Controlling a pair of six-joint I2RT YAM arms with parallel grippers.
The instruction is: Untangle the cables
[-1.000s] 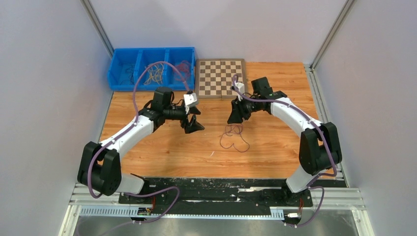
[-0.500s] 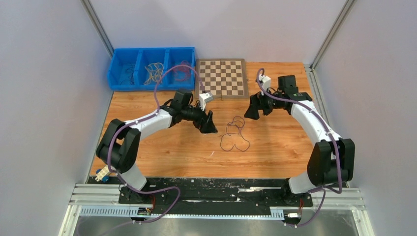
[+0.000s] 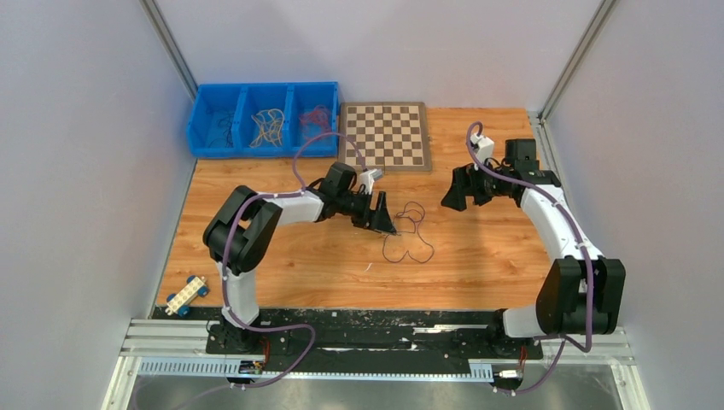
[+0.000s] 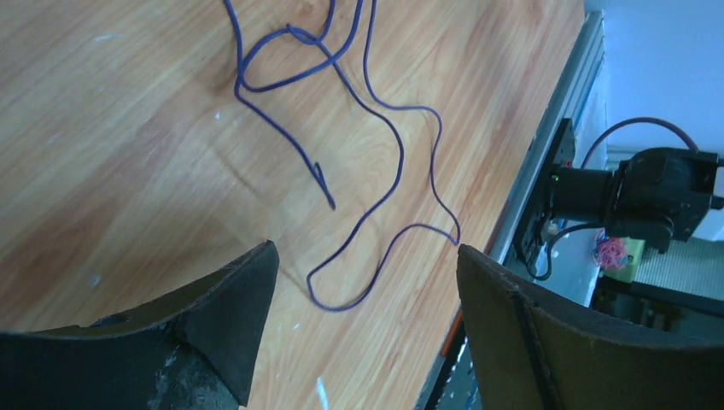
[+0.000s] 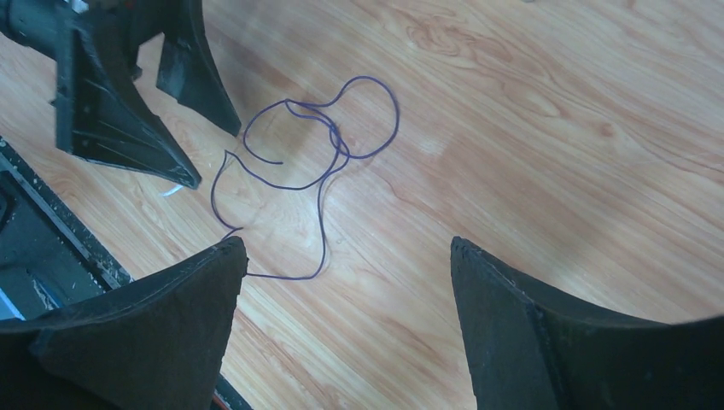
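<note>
Pickup step in the untangling job: one dark purple cable (image 5: 333, 149) lies in loose, crossing loops at the centre of the table (image 3: 282, 256), touched by neither arm. The left gripper (image 3: 384, 218), jaws spread wide, hangs low just beside the cable's left edge, its forearm stretched toward mid-frame. The right gripper (image 3: 452, 190), likewise spread and empty, stands off at right. Next, to my eye, one free end must be pinched and drawn clear.

Wooden table (image 3: 478, 265) with purple cable (image 5: 321, 218), chessboard (image 3: 386, 135), blue bin (image 3: 256, 152) (three compartments), small toy (image 3: 188, 295)
</note>
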